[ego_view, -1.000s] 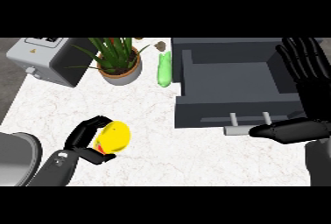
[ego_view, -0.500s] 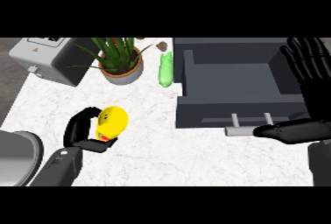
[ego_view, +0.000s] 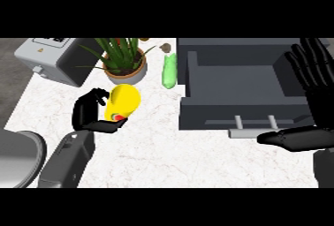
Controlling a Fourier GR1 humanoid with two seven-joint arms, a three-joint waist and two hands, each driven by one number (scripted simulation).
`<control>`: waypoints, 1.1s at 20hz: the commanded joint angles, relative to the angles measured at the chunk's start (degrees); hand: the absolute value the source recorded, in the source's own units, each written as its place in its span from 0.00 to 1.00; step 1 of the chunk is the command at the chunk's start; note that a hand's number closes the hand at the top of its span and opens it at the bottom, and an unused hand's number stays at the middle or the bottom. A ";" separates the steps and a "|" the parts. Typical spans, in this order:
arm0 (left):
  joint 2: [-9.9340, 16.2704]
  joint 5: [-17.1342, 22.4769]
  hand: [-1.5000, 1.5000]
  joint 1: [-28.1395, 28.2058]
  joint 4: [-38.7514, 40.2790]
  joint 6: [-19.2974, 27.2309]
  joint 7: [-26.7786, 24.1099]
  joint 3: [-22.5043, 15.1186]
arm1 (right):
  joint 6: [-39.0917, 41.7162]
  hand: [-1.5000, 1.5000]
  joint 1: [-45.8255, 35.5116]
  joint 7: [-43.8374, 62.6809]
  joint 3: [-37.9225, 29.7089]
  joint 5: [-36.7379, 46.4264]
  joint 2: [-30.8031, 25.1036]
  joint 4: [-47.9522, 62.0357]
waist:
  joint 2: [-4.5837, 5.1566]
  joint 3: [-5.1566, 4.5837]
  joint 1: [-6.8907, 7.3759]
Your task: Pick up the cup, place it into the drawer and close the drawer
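I am holding the yellow cup [ego_view: 124, 102] with my left hand [ego_view: 90, 115] curled round it, above the counter [ego_view: 163, 150] near the potted plant [ego_view: 123, 62], ready for the open drawer [ego_view: 241, 88]. My right hand [ego_view: 313, 75] is resting, fingers straight, beside it.

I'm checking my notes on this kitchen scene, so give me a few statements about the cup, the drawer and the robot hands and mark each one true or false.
1. The left robot hand is curled round the yellow cup. True.
2. The cup is already inside the drawer. False: it is held over the counter, left of the drawer.
3. The drawer is open. True.
4. The right robot hand grips the drawer handle. False: it is open, fingers up, at the view's right edge.
5. A potted plant stands beyond the cup. True.
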 commanded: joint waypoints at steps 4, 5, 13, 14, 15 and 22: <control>-3.72 0.06 1.00 -5.36 -13.96 3.14 10.02 -4.10 | 0.86 0.00 0.48 -0.84 -1.81 -0.22 -1.34 1.46 | -0.34 0.09 0.79; -5.07 -0.57 1.00 -6.24 -15.28 3.68 11.56 -5.43 | 0.55 0.00 -2.50 0.46 -3.15 -1.77 -1.94 2.62 | -0.34 0.09 0.90; -7.11 0.70 1.00 -21.07 -22.78 13.65 31.30 -10.36 | -2.05 0.00 0.42 -2.83 0.94 3.06 2.25 2.29 | -0.19 0.06 0.24; -7.12 1.39 1.00 -21.66 -22.54 14.51 33.29 -11.27 | -0.63 0.00 0.39 -4.31 0.31 2.29 1.38 2.72 | -0.11 0.06 0.09; -7.13 0.56 1.00 -23.17 -21.46 17.84 32.88 -13.41 | -0.32 0.00 0.18 -1.03 -0.31 1.50 0.00 1.10 | -0.10 0.05 -0.36; -7.16 6.36 1.00 -35.80 -10.91 27.34 39.55 -19.07 | 1.20 0.00 1.51 -2.08 -1.29 -0.14 -0.64 -0.54 | 0.27 0.07 -2.27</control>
